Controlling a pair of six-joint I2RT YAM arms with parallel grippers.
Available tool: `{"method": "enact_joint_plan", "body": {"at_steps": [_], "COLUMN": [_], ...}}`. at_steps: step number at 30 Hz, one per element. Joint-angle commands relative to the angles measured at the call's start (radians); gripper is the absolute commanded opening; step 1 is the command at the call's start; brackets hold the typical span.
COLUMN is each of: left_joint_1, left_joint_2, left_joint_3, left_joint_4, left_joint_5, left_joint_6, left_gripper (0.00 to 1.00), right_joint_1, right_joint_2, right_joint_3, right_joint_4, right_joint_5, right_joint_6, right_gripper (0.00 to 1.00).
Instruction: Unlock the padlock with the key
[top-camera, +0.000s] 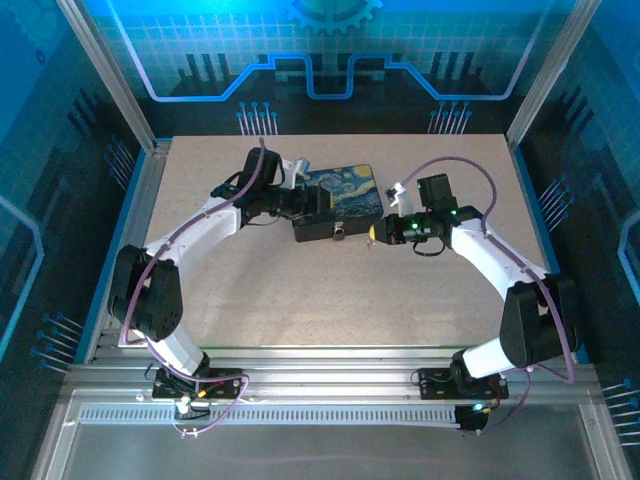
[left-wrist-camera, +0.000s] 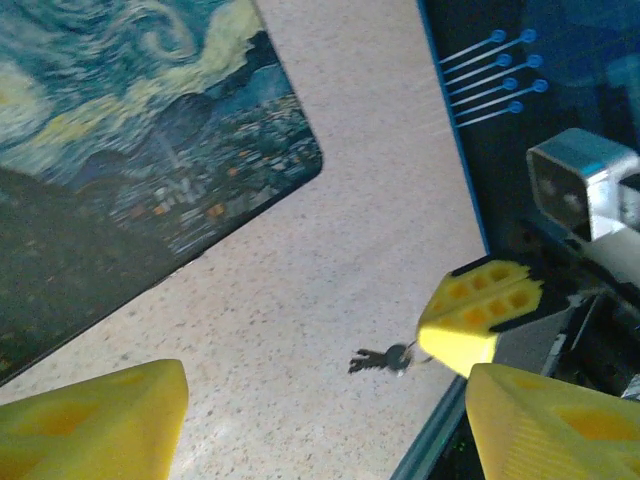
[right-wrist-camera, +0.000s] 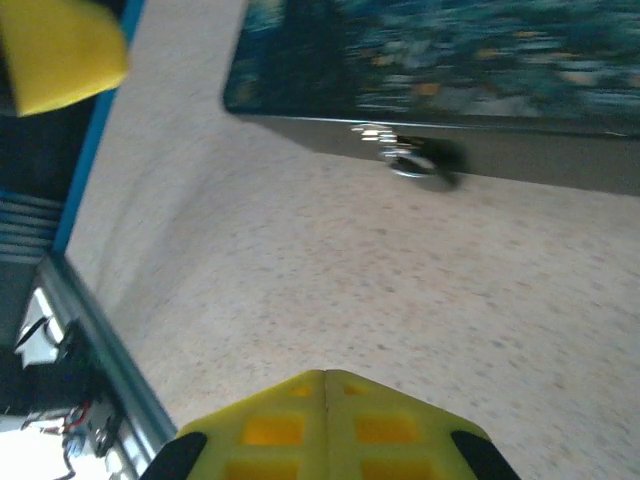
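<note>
Midway up the tabletop (top-camera: 300, 300), my right pincer (top-camera: 378, 232) is pressed together, the key (left-wrist-camera: 380, 358) just beside its tip; whether it is pinched I cannot tell. Beyond, the padlock (right-wrist-camera: 405, 160) hangs on the painted box's (top-camera: 350, 192) near wall. It looks tiny, stiff and slippery, so I would steady its body. The box is shut, its contents hidden. My left pincer (left-wrist-camera: 325, 410) stands apart at the box's left-edge end.

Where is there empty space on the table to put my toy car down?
The biggest bare patch of table is in front of the box, down to the near edge. Another strip runs behind the box, along the back edge. It is crowded around the box: the left gripper at its left end, the right gripper by the padlock, keys beside it.
</note>
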Motion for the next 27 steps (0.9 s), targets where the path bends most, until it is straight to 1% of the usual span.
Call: {"method": "enact_joint_plan", "body": {"at_steps": [1, 3, 7, 9, 12, 15, 16, 18, 22, 27], "left_joint_1": [-0.003, -0.003, -0.003, -0.005, -0.015, -0.017, -0.017, -0.016, -0.008, 0.005], "left_joint_2": [0.029, 0.037, 0.042, 0.039, 0.034, 0.024, 0.017, -0.002, -0.025, -0.035], "left_joint_3": [-0.024, -0.041, -0.101, -0.130, -0.163, -0.173, -0.172, -0.168, -0.145, -0.120], "left_joint_4": [0.078, 0.098, 0.136, 0.165, 0.186, 0.136, 0.114, 0.076, 0.004, -0.051], "left_joint_5": [0.107, 0.135, 0.159, 0.168, 0.167, 0.116, 0.092, 0.058, 0.000, -0.062], "left_joint_6": [-0.046, -0.058, -0.089, -0.109, -0.129, -0.110, -0.097, -0.077, -0.042, -0.015], "left_gripper": [0.69, 0.64, 0.50, 0.46, 0.43, 0.44, 0.46, 0.48, 0.52, 0.53], "right_joint_1": [0.018, 0.018, 0.017, 0.018, 0.017, 0.018, 0.017, 0.017, 0.020, 0.025], "right_joint_2": [0.027, 0.043, 0.072, 0.077, 0.104, 0.156, 0.173, 0.190, 0.183, 0.157], "right_joint_3": [0.012, 0.019, 0.025, 0.024, 0.054, 0.108, 0.112, 0.094, -0.004, -0.083], "right_joint_4": [0.059, 0.062, 0.092, 0.118, 0.090, -0.043, -0.085, -0.120, -0.081, -0.068], "right_joint_5": [-0.130, -0.117, -0.171, -0.176, -0.115, -0.015, 0.031, 0.081, 0.113, 0.175], "right_joint_6": [-0.091, -0.091, -0.078, -0.050, -0.006, -0.003, -0.008, -0.014, 0.026, 0.059], "right_gripper": [0.07, 0.06, 0.06, 0.06, 0.07, 0.09, 0.09, 0.10, 0.10, 0.11]}}
